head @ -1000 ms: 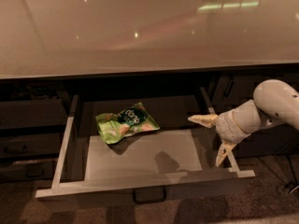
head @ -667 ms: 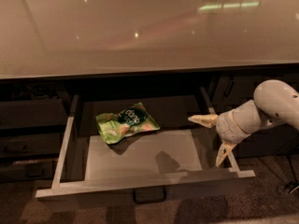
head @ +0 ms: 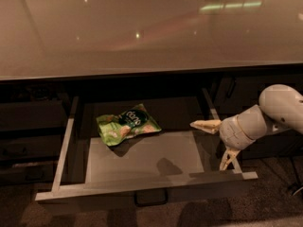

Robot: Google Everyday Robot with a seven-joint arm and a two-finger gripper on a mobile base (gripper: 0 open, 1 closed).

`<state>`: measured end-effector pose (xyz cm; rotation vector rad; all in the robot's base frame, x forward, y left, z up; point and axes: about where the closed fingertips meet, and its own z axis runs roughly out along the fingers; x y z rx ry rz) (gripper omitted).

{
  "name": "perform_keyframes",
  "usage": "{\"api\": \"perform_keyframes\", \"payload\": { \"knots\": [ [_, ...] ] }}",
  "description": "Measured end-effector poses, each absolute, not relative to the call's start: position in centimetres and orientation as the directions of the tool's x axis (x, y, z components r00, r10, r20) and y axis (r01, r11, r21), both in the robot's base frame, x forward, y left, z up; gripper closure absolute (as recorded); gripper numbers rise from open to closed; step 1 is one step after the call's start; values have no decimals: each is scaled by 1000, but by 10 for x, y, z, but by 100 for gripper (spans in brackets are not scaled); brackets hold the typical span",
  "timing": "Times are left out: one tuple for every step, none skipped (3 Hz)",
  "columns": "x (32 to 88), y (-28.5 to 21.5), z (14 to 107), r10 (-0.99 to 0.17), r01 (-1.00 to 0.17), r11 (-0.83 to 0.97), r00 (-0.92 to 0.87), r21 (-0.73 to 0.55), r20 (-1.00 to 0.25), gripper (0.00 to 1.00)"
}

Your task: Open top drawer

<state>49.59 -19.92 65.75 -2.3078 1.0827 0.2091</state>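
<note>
I'm looking for print and there's nothing I can read out. The green snack bag point(head: 127, 125), centre frame, lies in the open top drawer point(head: 147, 160). It carries a dark round patch with pale lettering, but I can't make out the letters. My gripper point(head: 207, 145) is at the right of the frame by the drawer's right rail, fingers spread wide.
</note>
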Motion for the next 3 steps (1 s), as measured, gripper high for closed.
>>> {"api": "perform_keyframes", "payload": {
  "knots": [
    [488, -200, 657, -651, -744, -508, 662, -435, -371, 0],
    [485, -201, 657, -650, -743, -509, 663, -435, -372, 0],
    [481, -201, 657, -649, -743, -510, 663, -434, -373, 0]
  ]
}}
